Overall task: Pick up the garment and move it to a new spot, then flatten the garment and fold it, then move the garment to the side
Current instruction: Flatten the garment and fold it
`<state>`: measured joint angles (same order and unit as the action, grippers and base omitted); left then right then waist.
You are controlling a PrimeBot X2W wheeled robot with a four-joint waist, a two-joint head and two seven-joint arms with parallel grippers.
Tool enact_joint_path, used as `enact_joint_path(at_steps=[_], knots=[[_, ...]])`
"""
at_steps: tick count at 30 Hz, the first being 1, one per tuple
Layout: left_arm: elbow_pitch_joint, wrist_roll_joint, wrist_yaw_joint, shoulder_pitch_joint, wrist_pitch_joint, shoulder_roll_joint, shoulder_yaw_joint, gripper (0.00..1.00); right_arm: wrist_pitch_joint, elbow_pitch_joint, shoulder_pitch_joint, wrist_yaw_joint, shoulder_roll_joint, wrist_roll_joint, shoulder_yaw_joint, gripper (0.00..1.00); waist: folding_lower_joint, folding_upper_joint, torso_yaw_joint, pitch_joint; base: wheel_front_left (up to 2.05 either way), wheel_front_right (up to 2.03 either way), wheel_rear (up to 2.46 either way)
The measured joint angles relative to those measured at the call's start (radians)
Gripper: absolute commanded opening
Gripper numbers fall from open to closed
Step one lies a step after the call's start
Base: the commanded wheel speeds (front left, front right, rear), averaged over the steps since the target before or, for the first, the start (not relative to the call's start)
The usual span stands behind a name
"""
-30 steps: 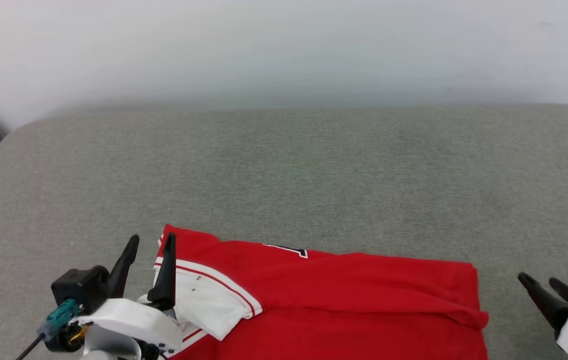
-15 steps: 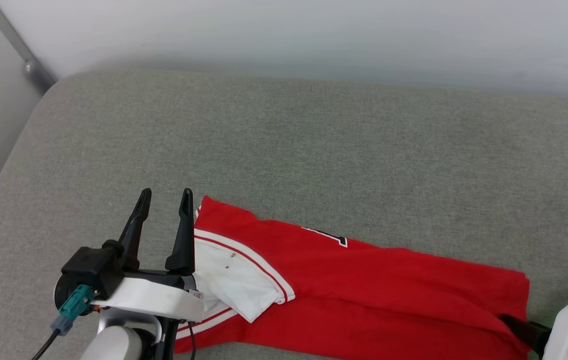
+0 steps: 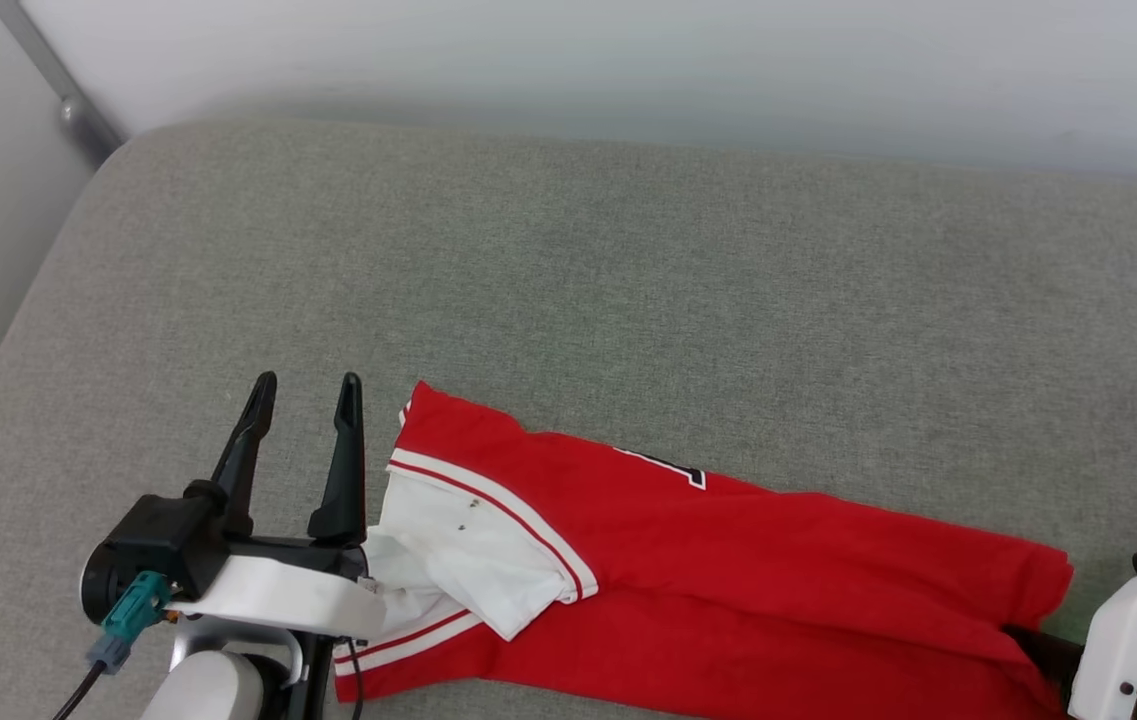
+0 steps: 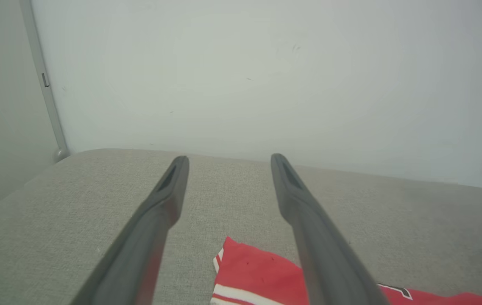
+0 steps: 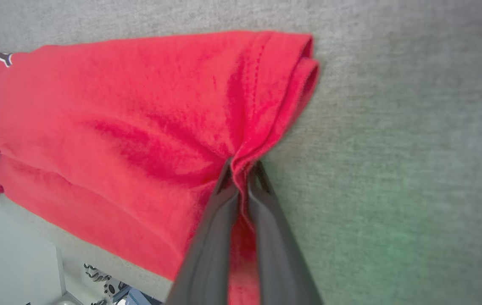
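Observation:
The garment (image 3: 748,580), a red jersey with a white sleeve and striped trim, lies folded into a long band across the near part of the grey cushion (image 3: 568,280). My left gripper (image 3: 307,382) stands open just left of the garment's sleeve end, touching nothing. The left wrist view has the red corner (image 4: 257,275) low between its fingers (image 4: 168,195). My right gripper (image 5: 241,167) is shut on a pinch of red fabric at the garment's (image 5: 118,127) hem end. In the head view its white housing (image 3: 1128,640) sits at the garment's right end.
A pale wall (image 3: 568,60) rises behind the cushion. A grey metal pole (image 3: 58,90) runs down at the far left corner. Bare grey cushion stretches beyond and left of the garment; its left edge drops off near my left arm.
My right gripper came in onto the garment's right end and shut on the fabric. The head camera swung, shifting the whole picture. The left gripper stays open beside the sleeve.

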<state>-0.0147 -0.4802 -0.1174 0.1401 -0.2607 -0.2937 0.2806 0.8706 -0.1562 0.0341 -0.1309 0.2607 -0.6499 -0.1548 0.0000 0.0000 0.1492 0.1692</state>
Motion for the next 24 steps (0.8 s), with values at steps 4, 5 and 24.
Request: enact_joint_path(at_steps=[4, 5, 24], knots=[[0.016, 0.016, 0.003, -0.014, -0.001, -0.013, -0.007, 1.0, -0.004, 0.0, 0.021, 0.0, 0.019, 0.003, 0.004, 0.0, 0.0, 0.0, -0.019, -0.014, 0.0, 0.0, 0.0], [0.018, 0.021, 0.002, -0.014, -0.001, -0.015, -0.007, 1.0, -0.009, 0.0, 0.031, 0.0, 0.027, 0.004, 0.002, 0.0, 0.0, 0.0, -0.025, -0.017, 0.0, 0.0, 0.0], [-0.005, 0.045, -0.038, -0.047, 0.033, -0.033, 0.012, 1.0, 0.161, -0.035, 0.159, 0.0, 0.055, 0.062, -0.36, 0.0, 0.0, 0.0, -0.169, -0.056, 0.0, 0.0, 0.0]])
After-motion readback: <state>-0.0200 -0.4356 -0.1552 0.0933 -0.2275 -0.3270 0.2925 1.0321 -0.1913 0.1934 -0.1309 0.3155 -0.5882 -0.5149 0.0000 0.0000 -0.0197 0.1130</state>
